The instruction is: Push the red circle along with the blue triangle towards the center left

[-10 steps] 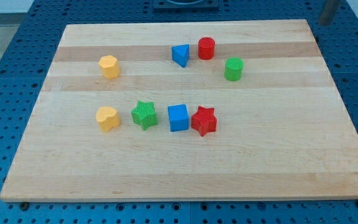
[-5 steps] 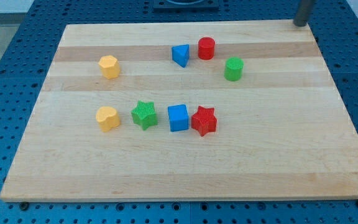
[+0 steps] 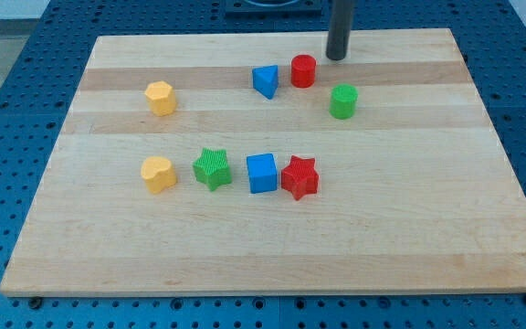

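The red circle stands on the wooden board near the view's top, right of centre. The blue triangle sits just to its left, with a small gap between them. My tip is on the board just up and to the right of the red circle, a short gap away, not touching it. The dark rod rises out of the view's top.
A green cylinder stands below and right of the red circle. A yellow block is at the upper left. A row at mid-board holds a yellow heart, green star, blue cube and red star.
My tip has moved left from the view's top right corner, off the board, to a spot beside the red circle. No block has moved.
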`<state>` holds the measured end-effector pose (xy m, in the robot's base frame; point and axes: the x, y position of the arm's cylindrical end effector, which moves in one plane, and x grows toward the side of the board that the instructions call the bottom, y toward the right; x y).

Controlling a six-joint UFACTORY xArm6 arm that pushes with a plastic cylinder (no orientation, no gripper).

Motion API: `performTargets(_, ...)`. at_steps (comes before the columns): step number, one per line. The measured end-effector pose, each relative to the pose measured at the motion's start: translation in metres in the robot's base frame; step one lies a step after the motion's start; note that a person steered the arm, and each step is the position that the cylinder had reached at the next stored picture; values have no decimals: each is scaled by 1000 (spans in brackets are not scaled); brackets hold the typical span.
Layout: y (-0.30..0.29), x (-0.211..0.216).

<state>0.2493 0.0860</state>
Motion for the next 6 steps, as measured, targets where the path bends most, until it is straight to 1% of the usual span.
performTargets(2, -13, 31)
performTargets(3, -31, 48)
performTargets(5, -77, 48)
performTargets(6, -92, 61)
